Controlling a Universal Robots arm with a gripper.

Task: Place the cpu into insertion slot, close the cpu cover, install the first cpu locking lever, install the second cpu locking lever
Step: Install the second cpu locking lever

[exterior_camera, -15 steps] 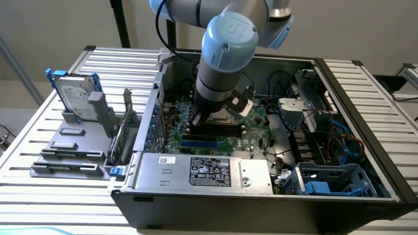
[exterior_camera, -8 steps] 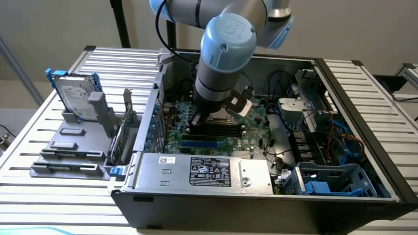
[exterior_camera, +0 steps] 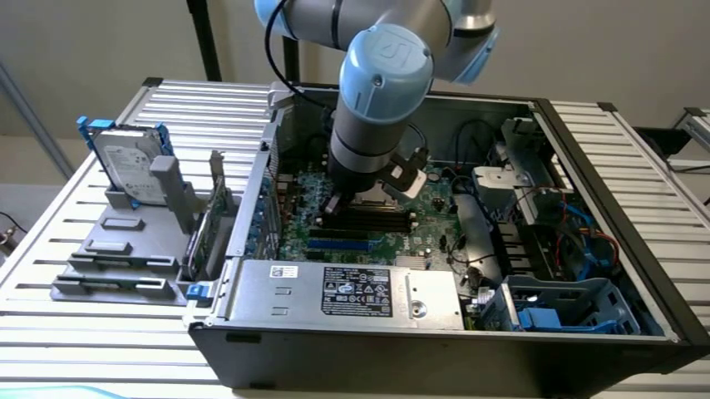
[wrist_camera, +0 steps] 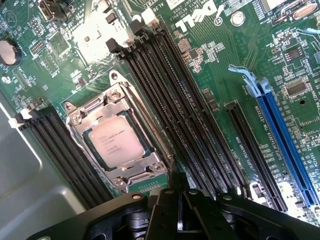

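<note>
The small square silvery-topped cpu [wrist_camera: 116, 143] sits in its socket beside the open silvery-grey metal cpu cover [wrist_camera: 118, 141]. The black claw [wrist_camera: 179, 212] hangs just beside them, shut and empty.

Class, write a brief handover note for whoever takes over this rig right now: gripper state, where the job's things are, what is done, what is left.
Gripper: shut, holding nothing, poised just above the motherboard beside the socket.
The cpu sits in the insertion slot.
The cpu cover is open beside the chip.
Done: cpu placed.
Left: close the cover; whether either locking lever is latched cannot be told; check both.
</note>
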